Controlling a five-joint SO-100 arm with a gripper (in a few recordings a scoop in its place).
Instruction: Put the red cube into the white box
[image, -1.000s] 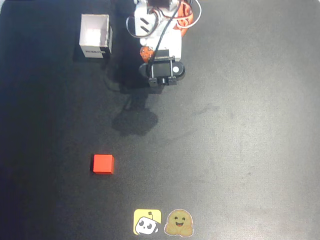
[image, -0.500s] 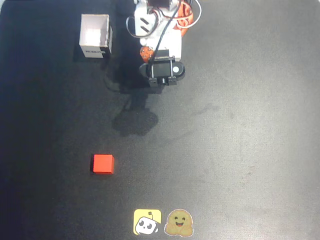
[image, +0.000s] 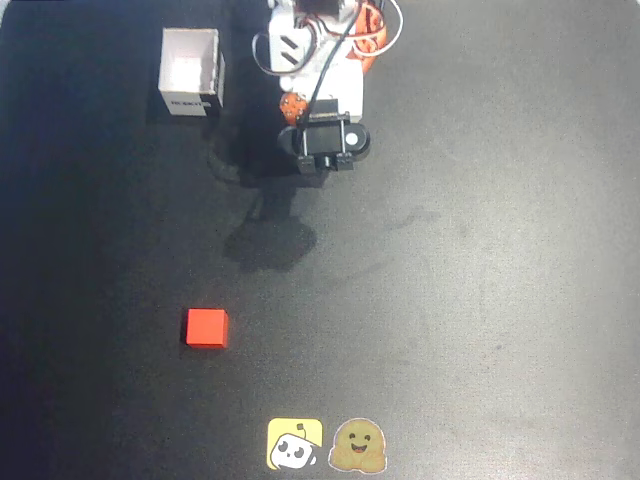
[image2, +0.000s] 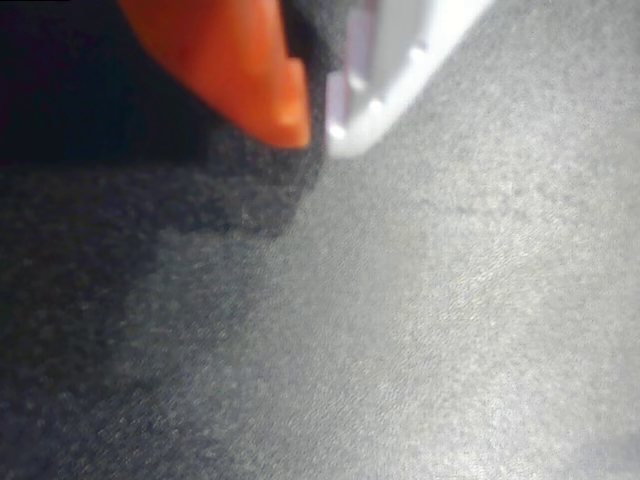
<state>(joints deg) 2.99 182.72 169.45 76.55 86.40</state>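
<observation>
Nothing of the task is done yet. The small matte red cube (image: 206, 328) lies on the dark desk (image: 480, 300), well apart from the small thin-walled white box (image: 190, 72), which stands empty. In the wrist view the hand (image2: 312, 128) has its orange and white fingertips pressed nearly together, pinching nothing. Reaching, grasping and carrying the cube to the white box all remain.

- Overhead view: bare black mat (image: 470, 280) lies all around the gripper (image: 325, 160).
- The white box (image: 190, 72) stands to its left, apart.
- The red cube (image: 206, 327) sits well below-left, apart.
- Two stickers (image: 327, 444) lie flat, far below.
</observation>
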